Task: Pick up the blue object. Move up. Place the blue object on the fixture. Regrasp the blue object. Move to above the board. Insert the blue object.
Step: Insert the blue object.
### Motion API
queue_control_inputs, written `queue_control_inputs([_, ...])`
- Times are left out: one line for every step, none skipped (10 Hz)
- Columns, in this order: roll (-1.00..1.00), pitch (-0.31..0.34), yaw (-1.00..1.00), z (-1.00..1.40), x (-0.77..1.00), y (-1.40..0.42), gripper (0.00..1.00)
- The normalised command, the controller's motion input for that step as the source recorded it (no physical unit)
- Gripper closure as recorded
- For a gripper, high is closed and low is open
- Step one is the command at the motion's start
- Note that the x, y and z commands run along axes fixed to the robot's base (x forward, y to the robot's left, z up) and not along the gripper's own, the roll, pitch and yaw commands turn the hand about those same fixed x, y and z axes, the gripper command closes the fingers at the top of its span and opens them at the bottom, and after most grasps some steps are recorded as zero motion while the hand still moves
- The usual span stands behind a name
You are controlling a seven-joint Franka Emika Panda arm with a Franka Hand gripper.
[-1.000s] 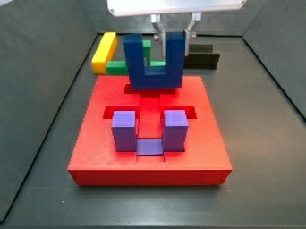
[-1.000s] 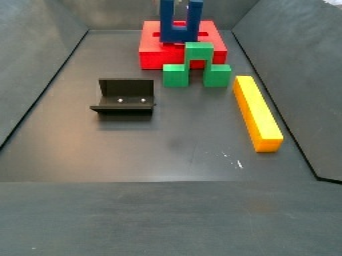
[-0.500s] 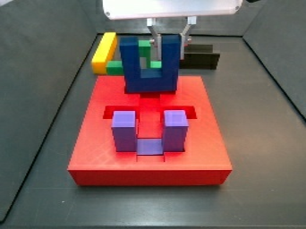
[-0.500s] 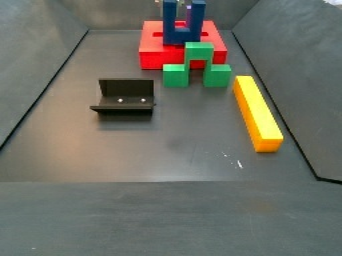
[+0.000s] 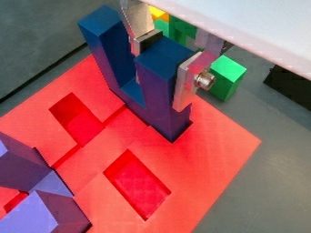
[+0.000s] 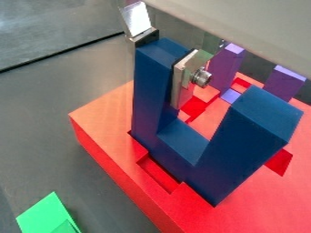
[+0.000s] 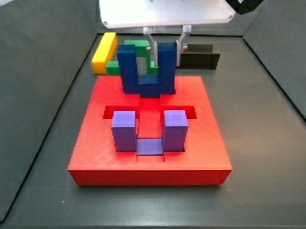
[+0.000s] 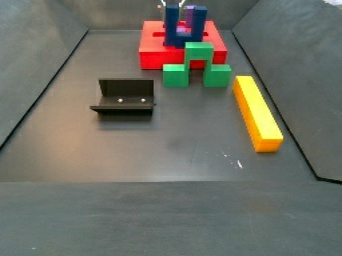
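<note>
Now my gripper (image 5: 163, 53) is clamped on one prong of the blue object (image 5: 144, 75), holding it upright with its base low over the far end of the board (image 7: 149, 148). Pickup, the fixture (image 8: 124, 98) stop and the regrasp look finished; only seating it in its cut-out seems left.

My gripper (image 7: 153, 54) clamps blue object (image 7: 148, 70) upright over board (image 7: 149, 156) far end; purple block (image 7: 150, 130) blocks near cut-out; green block (image 8: 198, 62), yellow bar (image 8: 257, 111) crowd behind; floor around fixture (image 8: 124, 97) open.
</note>
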Motion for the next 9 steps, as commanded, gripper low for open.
queue_control_inputs([-0.09, -0.084, -0.07, -0.25, 0.0, 0.0, 1.0])
queue_control_inputs([-0.03, -0.027, 0.0, -0.41, 0.11, 0.03, 1.0])
queue_control_inputs([0.01, 0.0, 0.0, -0.57, 0.09, 0.04, 1.0])
queue_control_inputs([0.03, 0.0, 0.0, -0.66, 0.02, 0.04, 1.0])
queue_control_inputs([0.07, 0.0, 0.0, -0.74, 0.01, 0.0, 1.0])
queue_control_inputs([0.12, 0.0, 0.0, -0.79, 0.0, 0.01, 1.0])
queue_control_inputs([0.13, 0.0, -0.01, -0.77, 0.0, 0.0, 1.0])
queue_control_inputs([0.0, 0.0, -0.01, -0.2, 0.01, 0.01, 1.0])
queue_control_inputs([0.0, 0.0, 0.0, 0.0, 0.0, 0.0, 1.0])
